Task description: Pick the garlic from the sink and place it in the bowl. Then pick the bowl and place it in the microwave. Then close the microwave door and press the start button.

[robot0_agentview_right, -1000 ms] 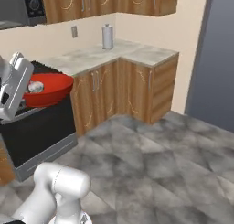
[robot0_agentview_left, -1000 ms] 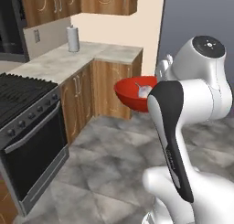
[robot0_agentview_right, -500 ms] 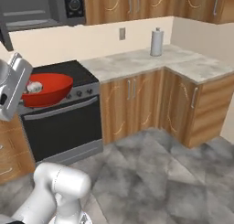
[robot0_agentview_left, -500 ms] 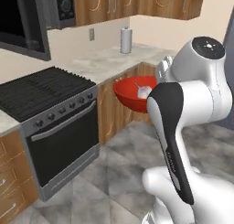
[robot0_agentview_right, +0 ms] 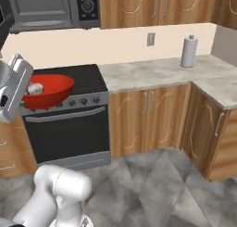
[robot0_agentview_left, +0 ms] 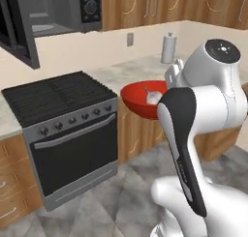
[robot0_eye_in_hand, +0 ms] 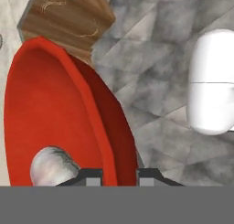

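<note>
Gripper [robot0_eye_in_hand: 119,176] clamped on the rim of the red bowl [robot0_agentview_left: 140,97], one finger inside and one outside, carrying it in the air in front of the stove [robot0_agentview_left: 63,129]; garlic [robot0_agentview_left: 154,97] lies inside; microwave [robot0_agentview_right: 51,8] above, door [robot0_agentview_left: 17,30] open

The bowl [robot0_agentview_left: 140,99] looked like matt red plastic, smooth inside and out. The garlic [robot0_agentview_left: 154,97] in it was matt and whitish, papery-looking. The cabinets [robot0_agentview_right: 148,122] showed grained wood with slim metal handles. The counter [robot0_agentview_right: 157,73] had a mottled, stone-like finish, and the floor [robot0_agentview_right: 152,184] was veined grey stone. The stove [robot0_agentview_left: 68,134] was matt black on top with a brushed grey metal front. The microwave [robot0_agentview_left: 58,11] looked dark and semi-matt.
</note>
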